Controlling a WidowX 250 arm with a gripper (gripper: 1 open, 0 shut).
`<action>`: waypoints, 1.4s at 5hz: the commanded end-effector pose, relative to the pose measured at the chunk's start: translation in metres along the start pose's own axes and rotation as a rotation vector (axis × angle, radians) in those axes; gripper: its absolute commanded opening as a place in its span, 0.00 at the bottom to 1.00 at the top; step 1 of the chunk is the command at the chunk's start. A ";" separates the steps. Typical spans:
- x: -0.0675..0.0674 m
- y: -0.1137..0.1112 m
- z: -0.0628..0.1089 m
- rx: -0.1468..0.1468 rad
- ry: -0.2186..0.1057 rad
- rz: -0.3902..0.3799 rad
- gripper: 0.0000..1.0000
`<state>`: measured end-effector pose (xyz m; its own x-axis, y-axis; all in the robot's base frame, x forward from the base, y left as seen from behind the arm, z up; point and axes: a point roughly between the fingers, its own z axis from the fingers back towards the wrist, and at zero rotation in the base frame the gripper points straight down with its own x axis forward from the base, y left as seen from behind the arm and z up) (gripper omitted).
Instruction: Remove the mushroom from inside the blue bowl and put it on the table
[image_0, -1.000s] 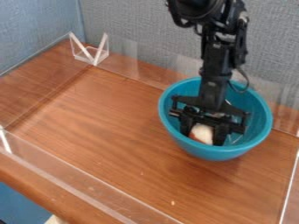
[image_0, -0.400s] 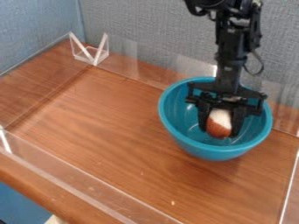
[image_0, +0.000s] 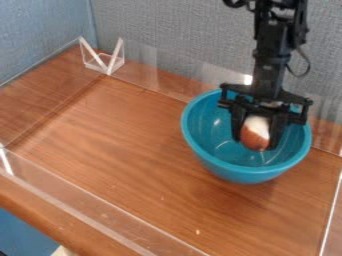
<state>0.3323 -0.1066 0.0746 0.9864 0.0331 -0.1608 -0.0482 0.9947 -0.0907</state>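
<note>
The gripper (image_0: 258, 131) was clamped on the mushroom (image_0: 254, 132) and held it above the inside of the blue bowl (image_0: 214, 150), near its far-right rim.

mushroom (image_0: 255, 132) cream stem, orange-red cap, held above inside of blue bowl (image_0: 214, 150), near its right rim; deep turquoise bowl upright on glossy wood-grain table (image_0: 107, 140), right side

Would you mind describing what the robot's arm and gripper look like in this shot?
The arm is slim, all black, built of stacked blocky segments with a thin black cable alongside. Its gripper is a wide black crossbar bearing two short black fingers. No markings are legible.
</note>
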 end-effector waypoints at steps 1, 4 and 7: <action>-0.003 -0.005 0.052 -0.027 -0.145 -0.019 0.00; -0.038 0.113 0.118 -0.005 -0.447 0.428 0.00; -0.059 0.176 0.042 0.137 -0.340 0.593 0.00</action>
<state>0.2670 0.0716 0.0987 0.7949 0.5918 0.1340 -0.6026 0.7958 0.0598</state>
